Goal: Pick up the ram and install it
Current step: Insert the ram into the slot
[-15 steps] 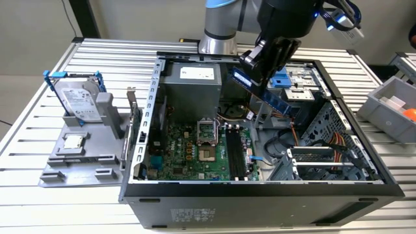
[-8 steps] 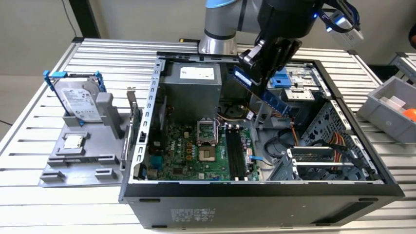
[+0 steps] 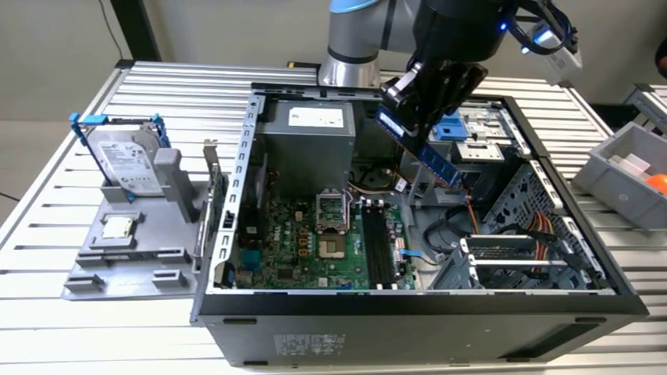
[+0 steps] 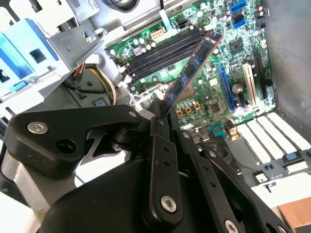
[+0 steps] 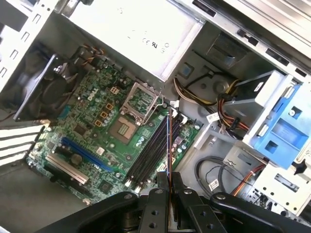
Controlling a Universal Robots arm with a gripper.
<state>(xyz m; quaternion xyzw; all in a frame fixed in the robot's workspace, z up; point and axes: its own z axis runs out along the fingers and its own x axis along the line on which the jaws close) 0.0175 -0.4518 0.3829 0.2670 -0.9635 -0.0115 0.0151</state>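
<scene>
I find the black jointed gripper (image 3: 415,116) clamped on the middle of the ram (image 3: 429,155), a thin flat stick; it hangs tilted above the green motherboard (image 3: 297,254). Long black slots (image 3: 377,248) lie beneath, clear of it.

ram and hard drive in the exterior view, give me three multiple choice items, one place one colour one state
1. Where is the hard drive? A. on the grey fixture, exterior view's left of the computer case B. inside that case C. atop the case
2. Its bracket's colour? A. red B. blue C. yellow
3. The ram's state? A. seated in the case B. lying on the fixture C. gripped by the end effector above the case

A, it stands outside the case; B, blue edges frame it; C, the ram hangs clamped mid-air.
</scene>
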